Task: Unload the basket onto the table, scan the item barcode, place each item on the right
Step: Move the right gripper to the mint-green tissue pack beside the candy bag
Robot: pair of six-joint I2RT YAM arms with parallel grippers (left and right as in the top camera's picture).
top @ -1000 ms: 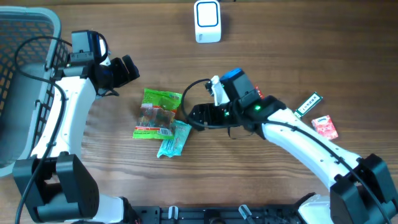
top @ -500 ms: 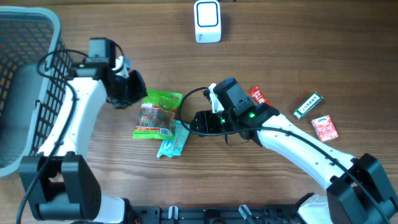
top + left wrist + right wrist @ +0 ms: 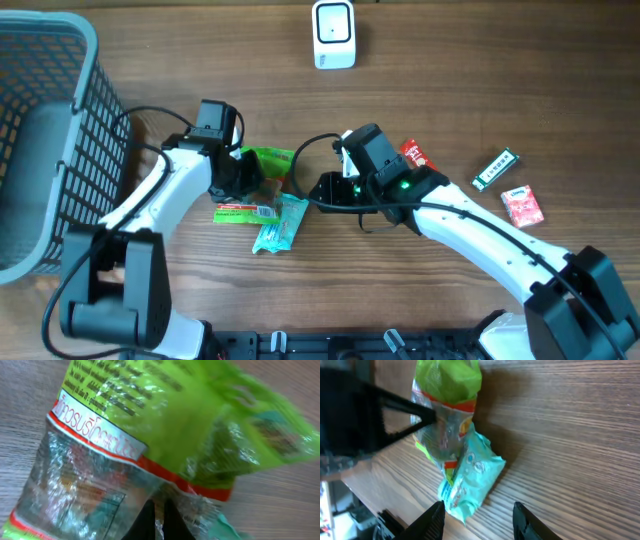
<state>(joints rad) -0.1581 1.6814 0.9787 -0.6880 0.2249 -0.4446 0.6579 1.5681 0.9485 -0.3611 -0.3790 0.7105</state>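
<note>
Midway along the bench the green snack bag lies flat, touching a teal packet. Our left claw is shut, tips on its clear film; our right claw stands open just right. We should confirm the pinch, then lift slowly toward the far scanner.

From far off, most of what I see around the work is the desk. It is brown wood with thin dark lines running from side to side, and it fills almost all of my top view. The light is soft and even, so the shadows on the wood are faint. Up close the wood looks paler and a little shiny.
</note>
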